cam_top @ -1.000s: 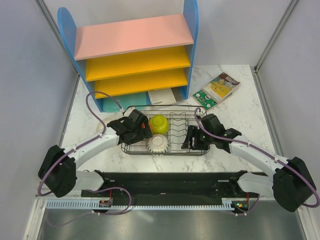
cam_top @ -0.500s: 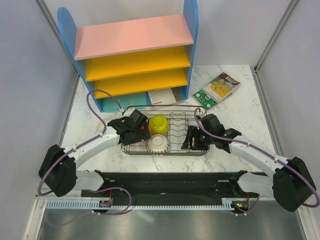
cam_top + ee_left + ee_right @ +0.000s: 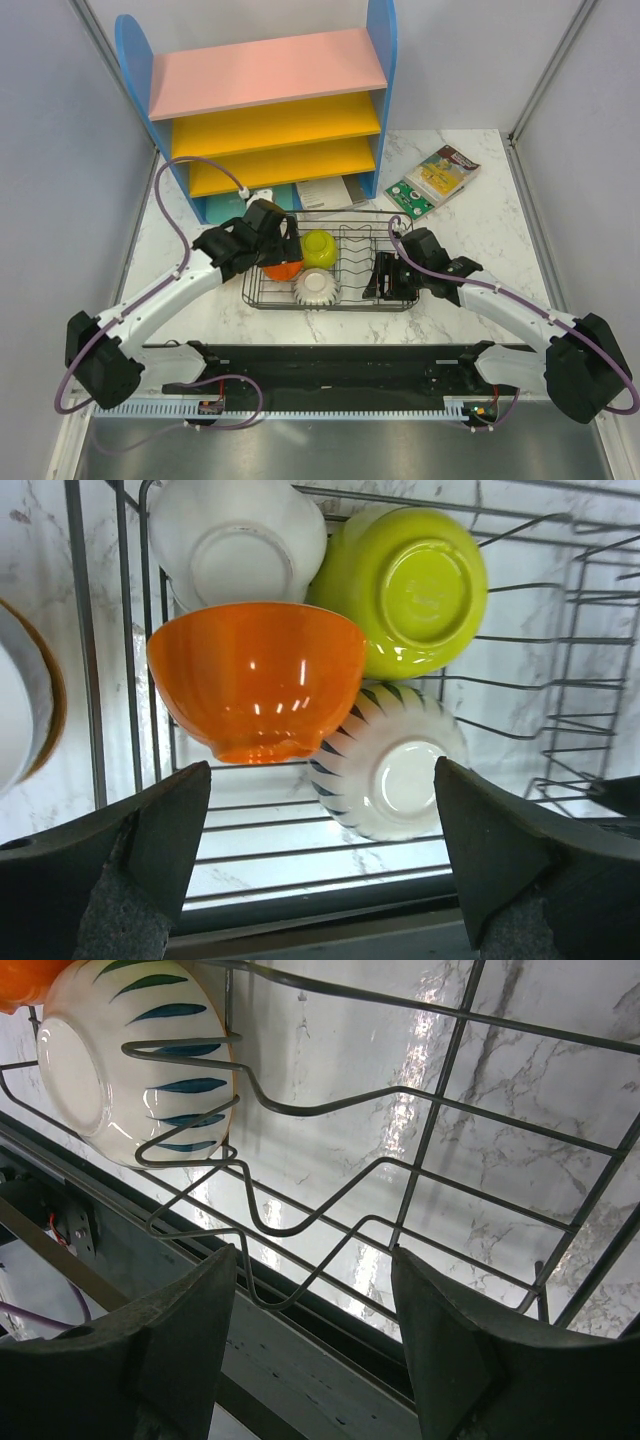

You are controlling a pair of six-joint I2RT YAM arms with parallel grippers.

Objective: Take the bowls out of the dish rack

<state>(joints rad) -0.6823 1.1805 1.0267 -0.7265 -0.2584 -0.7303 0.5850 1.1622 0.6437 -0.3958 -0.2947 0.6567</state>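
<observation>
The dish rack (image 3: 358, 262) is sitting in the middle of the marble desk (image 3: 490, 225), closer to the front edge than the back. The blue shelf unit (image 3: 265, 100) is standing behind it along the back edge, toward the left corner.

Four bowls are crowding the rack's left half. An orange bowl (image 3: 257, 680) is lying tipped on its side, and a lime-green bowl (image 3: 410, 585) just beside it is showing its base. A white bowl with dark blue stripes (image 3: 385, 770) is resting nearest the front edge, and a plain white bowl (image 3: 238, 540) is sitting beyond the orange one.

The left gripper (image 3: 320, 810) is hovering over the orange bowl with its jaws spread as wide as they go, holding nothing. The right gripper (image 3: 315, 1330) is hanging low over the rack's empty right half. Its jaws are standing apart with only the wire floor and the prongs showing between them, and they are clamping nothing.

Two booklets (image 3: 435, 180) are lying toward the back right corner.
</observation>
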